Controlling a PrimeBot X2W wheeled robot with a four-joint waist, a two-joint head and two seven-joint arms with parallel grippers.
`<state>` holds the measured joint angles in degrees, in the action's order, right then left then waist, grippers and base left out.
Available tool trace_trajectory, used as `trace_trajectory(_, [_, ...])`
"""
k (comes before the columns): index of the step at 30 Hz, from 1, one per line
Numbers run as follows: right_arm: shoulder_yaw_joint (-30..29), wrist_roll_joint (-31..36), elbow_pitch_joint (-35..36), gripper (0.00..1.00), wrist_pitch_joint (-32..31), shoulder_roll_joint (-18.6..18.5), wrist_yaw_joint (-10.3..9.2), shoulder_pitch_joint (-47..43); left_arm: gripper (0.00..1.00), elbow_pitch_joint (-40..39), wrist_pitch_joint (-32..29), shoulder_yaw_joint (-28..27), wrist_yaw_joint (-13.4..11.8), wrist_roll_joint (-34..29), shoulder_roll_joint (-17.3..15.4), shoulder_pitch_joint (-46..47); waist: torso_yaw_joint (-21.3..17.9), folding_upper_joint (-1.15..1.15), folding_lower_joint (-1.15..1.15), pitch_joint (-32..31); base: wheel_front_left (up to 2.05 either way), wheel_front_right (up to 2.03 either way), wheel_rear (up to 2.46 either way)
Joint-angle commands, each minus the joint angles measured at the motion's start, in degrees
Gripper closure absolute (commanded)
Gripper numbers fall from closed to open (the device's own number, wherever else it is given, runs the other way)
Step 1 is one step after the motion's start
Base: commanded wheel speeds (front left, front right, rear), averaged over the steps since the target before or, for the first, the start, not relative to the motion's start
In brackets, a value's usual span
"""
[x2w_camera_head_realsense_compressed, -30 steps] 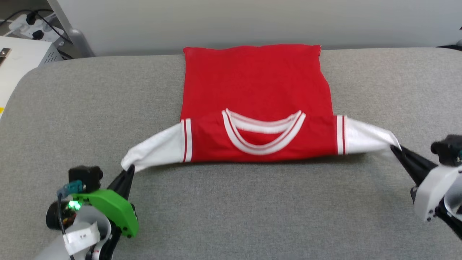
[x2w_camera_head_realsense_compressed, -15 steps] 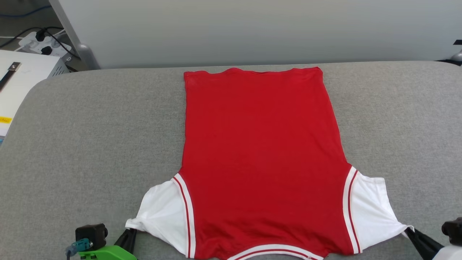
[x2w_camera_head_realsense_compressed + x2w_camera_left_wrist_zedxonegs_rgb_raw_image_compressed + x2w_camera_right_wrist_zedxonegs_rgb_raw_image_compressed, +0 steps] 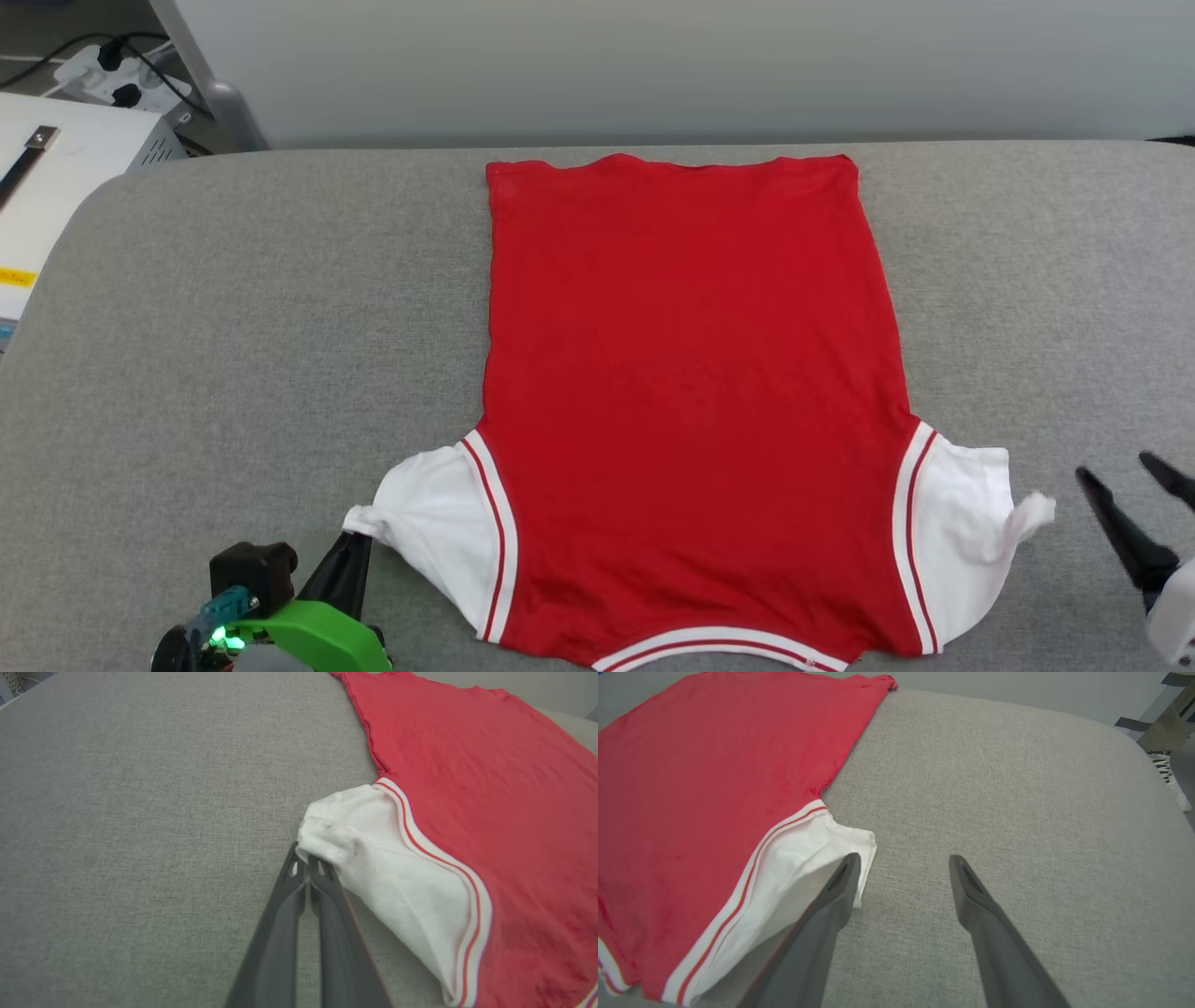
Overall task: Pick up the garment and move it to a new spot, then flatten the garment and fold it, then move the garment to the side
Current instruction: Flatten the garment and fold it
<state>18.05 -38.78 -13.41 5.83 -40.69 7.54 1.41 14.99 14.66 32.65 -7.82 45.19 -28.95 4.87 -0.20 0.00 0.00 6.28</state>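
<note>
Red garment (image 3: 691,392), just one, is lying flat on the grey tabletop (image 3: 233,327). Two tools: left tool (image 3: 306,861) is clamping the white left sleeve (image 3: 429,523) tip, right tool (image 3: 903,858) is now gaping beside the right sleeve (image 3: 962,523) it was pinching earlier.

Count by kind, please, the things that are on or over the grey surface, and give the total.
garment: 1
grippers: 2 (left gripper shut on the garment's sleeve tip, right gripper open beside it)
total: 3
</note>
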Motion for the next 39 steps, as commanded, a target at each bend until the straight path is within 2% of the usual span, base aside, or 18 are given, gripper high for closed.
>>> trace_trajectory(1, [-2.4, 0.6, 3.1, 0.00, -1.5, -1.0, -0.05, 2.1, 1.00, -1.1, 0.3, -0.4, -0.6, -1.0, 0.3, 1.0, 1.3, 0.00, 0.00, 2.2, 0.00, 0.00, 0.00])
trace_trajectory(3, [-5.6, 1.0, 7.3, 0.00, -3.9, -2.7, -0.05, 4.5, 1.00, -2.7, 0.3, -0.5, -1.0, -1.8, 0.6, 2.1, 2.3, 0.00, 0.00, 4.0, 0.00, 0.00, 0.00])
trace_trajectory(4, [-10.1, 1.2, 12.1, 0.00, -7.8, -4.9, -0.05, 10.0, 1.00, -5.1, 0.3, -0.5, -1.4, -2.9, 1.1, 4.1, 4.1, 0.00, 0.00, 7.3, 0.00, 0.00, 0.00])
trace_trajectory(5, [-11.2, 0.9, 13.5, 0.00, -9.7, -5.4, -0.05, 12.7, 1.00, -5.9, 0.3, -0.4, -1.6, -3.3, 1.3, 4.9, 4.7, 0.00, 0.00, 8.5, 0.00, 0.00, 0.00])
trace_trajectory(10, [-11.1, -1.6, 15.7, 0.00, -22.0, -9.0, -0.05, 25.8, 1.00, -8.9, 0.3, 0.5, -1.8, -5.3, 2.3, 8.0, 8.1, 0.00, 0.00, 14.0, 0.00, 0.00, 0.00])
trace_trajectory(16, [-6.6, -6.8, 7.9, 0.00, -46.0, -9.5, -0.05, 44.4, 1.00, -12.2, 0.3, 1.4, -1.8, -7.8, 4.3, 11.1, 12.0, 0.00, 0.00, 20.4, 0.00, 0.00, 0.00])
trace_trajectory(19, [-5.2, -6.7, 1.6, 0.00, -57.9, -7.0, -0.05, 54.2, 1.00, -13.8, 0.3, 1.5, -1.7, -9.1, 5.4, 12.6, 13.9, 0.00, 0.00, 23.7, 0.00, 0.00, 0.00])
trace_trajectory(22, [-4.3, -3.7, -3.1, 0.00, -65.1, -4.0, -0.05, 61.9, 1.00, -15.3, 0.3, 1.5, -1.5, -10.5, 6.6, 13.7, 15.6, 0.00, 0.00, 26.8, 0.00, 0.00, 0.00])
trace_trajectory(26, [-3.6, 2.0, -8.6, 0.00, -69.8, -0.7, -0.05, 68.8, 1.00, -16.7, 0.3, 1.6, -0.7, -12.3, 8.6, 15.2, 17.9, 0.00, 0.00, 30.5, 0.00, 0.00, 0.00])
trace_trajectory(30, [-3.4, 5.9, -12.7, 0.00, -70.2, 0.6, -0.05, 70.6, 1.00, -17.1, 0.3, 1.5, 0.2, -13.6, 10.3, 16.0, 19.7, 0.00, 0.00, 32.7, 0.00, 0.00, 0.00])
trace_trajectory(34, [-3.6, 7.3, -17.3, 0.00, -68.9, 0.6, -0.05, 66.9, 1.00, -16.6, 0.3, 0.7, 1.1, -15.3, 11.6, 15.7, 20.4, 0.00, 0.00, 33.8, 0.00, 0.00, 0.00])
trace_trajectory(39, [-3.5, 5.6, -17.6, 0.00, -69.9, -0.9, -0.05, 62.0, 1.00, -15.8, 0.3, 0.3, 2.1, -16.1, 12.4, 15.6, 20.2, 0.00, 0.00, 33.4, 0.00, 0.00, 0.00])
